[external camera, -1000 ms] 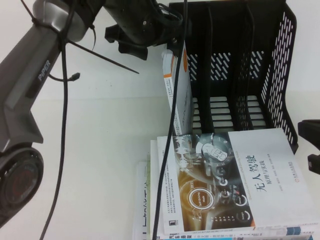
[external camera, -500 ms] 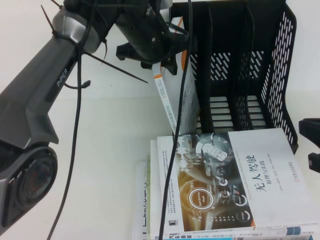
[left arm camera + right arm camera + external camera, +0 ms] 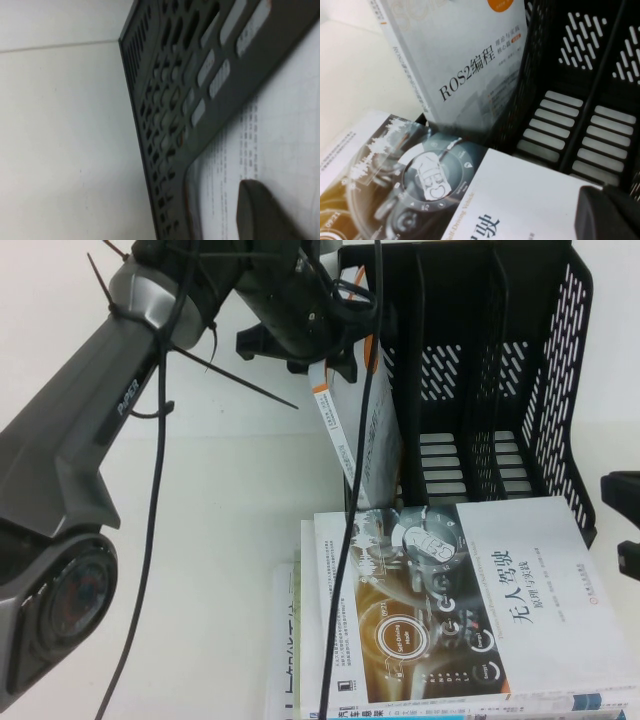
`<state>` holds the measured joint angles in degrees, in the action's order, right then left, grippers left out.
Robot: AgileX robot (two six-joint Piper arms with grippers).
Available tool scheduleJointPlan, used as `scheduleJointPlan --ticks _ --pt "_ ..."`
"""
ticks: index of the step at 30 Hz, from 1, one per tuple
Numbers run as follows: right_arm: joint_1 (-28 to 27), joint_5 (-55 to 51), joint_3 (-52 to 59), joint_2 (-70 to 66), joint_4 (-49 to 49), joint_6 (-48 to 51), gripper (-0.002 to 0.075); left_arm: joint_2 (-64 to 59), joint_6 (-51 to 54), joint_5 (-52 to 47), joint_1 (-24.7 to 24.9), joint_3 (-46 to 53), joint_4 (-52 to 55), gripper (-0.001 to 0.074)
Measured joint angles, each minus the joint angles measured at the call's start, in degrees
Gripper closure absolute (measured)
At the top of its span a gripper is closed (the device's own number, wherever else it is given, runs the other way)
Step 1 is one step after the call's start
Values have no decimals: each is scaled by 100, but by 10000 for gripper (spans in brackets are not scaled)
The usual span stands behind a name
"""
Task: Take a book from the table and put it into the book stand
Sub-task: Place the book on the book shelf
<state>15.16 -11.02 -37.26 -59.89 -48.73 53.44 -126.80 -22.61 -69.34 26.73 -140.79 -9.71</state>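
My left gripper (image 3: pixel 325 355) is shut on the top edge of a white book with orange trim (image 3: pixel 365 430) titled ROS2. It holds the book tilted at the left end of the black book stand (image 3: pixel 540 390), lower edge down by the stand's front. In the left wrist view one dark finger (image 3: pixel 265 212) presses on the book's printed cover (image 3: pixel 280 150) beside the stand's perforated wall (image 3: pixel 165 125). The right wrist view shows the same book (image 3: pixel 465 65) leaning at the stand (image 3: pixel 580 100). My right gripper (image 3: pixel 628 525) is open and empty at the right edge, beside the stand.
A stack of books lies in front of the stand, topped by a large book with a car-dashboard cover (image 3: pixel 470 610), also in the right wrist view (image 3: pixel 420 190). The left arm's cable (image 3: pixel 350 540) hangs across book and stack. The stand's middle and right slots hold nothing.
My left arm has moved lower and tilted the ROS2 book further, its top leaning left, away from the stand's left wall. The right gripper has barely moved.
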Motion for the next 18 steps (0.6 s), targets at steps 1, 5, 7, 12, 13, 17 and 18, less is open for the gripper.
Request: scheduleJointPlan --ticks 1,5,7,12,13,17,18 --pt "0 17 0 0 -3 0 721 0 -25 58 0 11 23 632" --pt "0 51 0 0 -13 0 721 0 -51 239 0 11 46 632" --pt "0 65 0 0 -13 14 721 0 -99 275 0 11 85 632" --pt "0 65 0 0 -15 14 721 0 -140 296 10 11 151 632" --pt "0 65 0 0 -15 14 721 0 -140 296 10 11 151 632" --pt "0 65 0 0 -15 14 721 -70 -129 305 10 -24 48 594" --pt "0 65 0 0 -15 14 721 -79 -129 364 10 -28 13 562"
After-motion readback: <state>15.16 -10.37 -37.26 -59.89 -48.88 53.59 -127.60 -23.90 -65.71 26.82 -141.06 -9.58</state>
